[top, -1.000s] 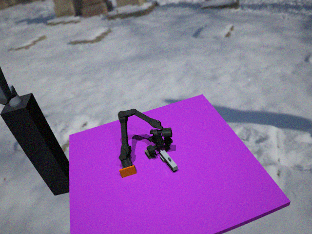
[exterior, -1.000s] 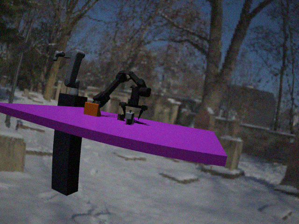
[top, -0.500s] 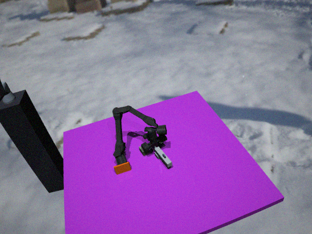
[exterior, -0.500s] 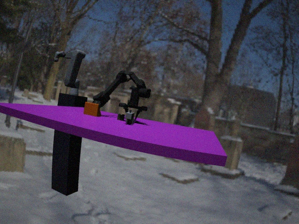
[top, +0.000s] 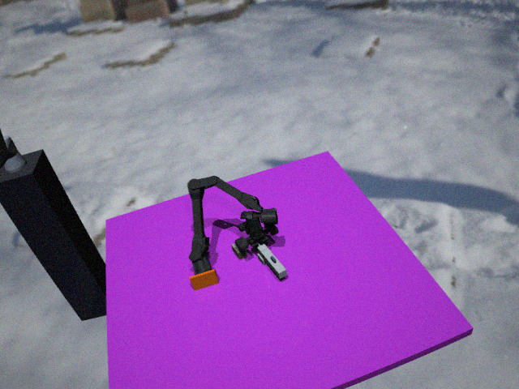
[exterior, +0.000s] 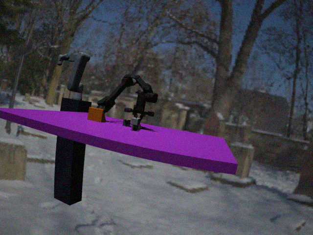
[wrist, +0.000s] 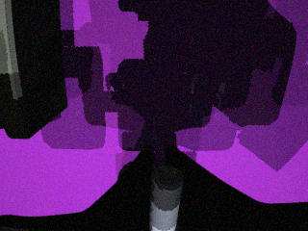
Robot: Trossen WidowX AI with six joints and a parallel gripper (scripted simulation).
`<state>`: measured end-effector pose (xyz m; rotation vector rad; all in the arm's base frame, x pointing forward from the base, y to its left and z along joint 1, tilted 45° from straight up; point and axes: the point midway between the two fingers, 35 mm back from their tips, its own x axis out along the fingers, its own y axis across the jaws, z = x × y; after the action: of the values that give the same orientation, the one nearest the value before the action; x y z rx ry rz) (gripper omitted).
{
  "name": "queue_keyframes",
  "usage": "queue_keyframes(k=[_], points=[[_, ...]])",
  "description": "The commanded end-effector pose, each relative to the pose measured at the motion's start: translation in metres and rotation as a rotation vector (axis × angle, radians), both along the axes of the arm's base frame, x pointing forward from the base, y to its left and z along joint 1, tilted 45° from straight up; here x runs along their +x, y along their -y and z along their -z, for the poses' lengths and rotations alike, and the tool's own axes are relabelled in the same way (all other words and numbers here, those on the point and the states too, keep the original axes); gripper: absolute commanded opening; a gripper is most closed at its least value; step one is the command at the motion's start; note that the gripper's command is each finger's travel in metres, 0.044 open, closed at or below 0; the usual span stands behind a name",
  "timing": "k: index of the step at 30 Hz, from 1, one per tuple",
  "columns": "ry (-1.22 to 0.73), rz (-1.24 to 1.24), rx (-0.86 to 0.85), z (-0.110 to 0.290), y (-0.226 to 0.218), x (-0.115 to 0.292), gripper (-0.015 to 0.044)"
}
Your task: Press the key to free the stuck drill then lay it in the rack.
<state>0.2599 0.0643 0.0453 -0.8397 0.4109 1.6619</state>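
A purple table (top: 335, 301) stands beside a dark pillar (top: 50, 234) on snow (top: 293, 83).

Arm (top: 196, 217) is bent over mid-worktop, wrist pointed down; gripper (top: 256, 246) is clamped on the drill (wrist: 165, 202).

Grey drill (wrist: 165, 208) lying level in pincer (wrist: 164, 173)

Snowy graveyard: gravestones (exterior: 243, 154), bare trees (exterior: 225, 63), snow (top: 293, 91).
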Motion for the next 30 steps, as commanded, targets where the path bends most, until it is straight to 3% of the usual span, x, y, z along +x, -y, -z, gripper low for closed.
queue_keyframes(k=[1, 30], points=[[0.004, -0.001, 0.002, -0.001, -0.001, 0.000, 0.0000], [-0.003, 0.001, 0.007, -0.027, -0.026, -0.012, 0.0000]])
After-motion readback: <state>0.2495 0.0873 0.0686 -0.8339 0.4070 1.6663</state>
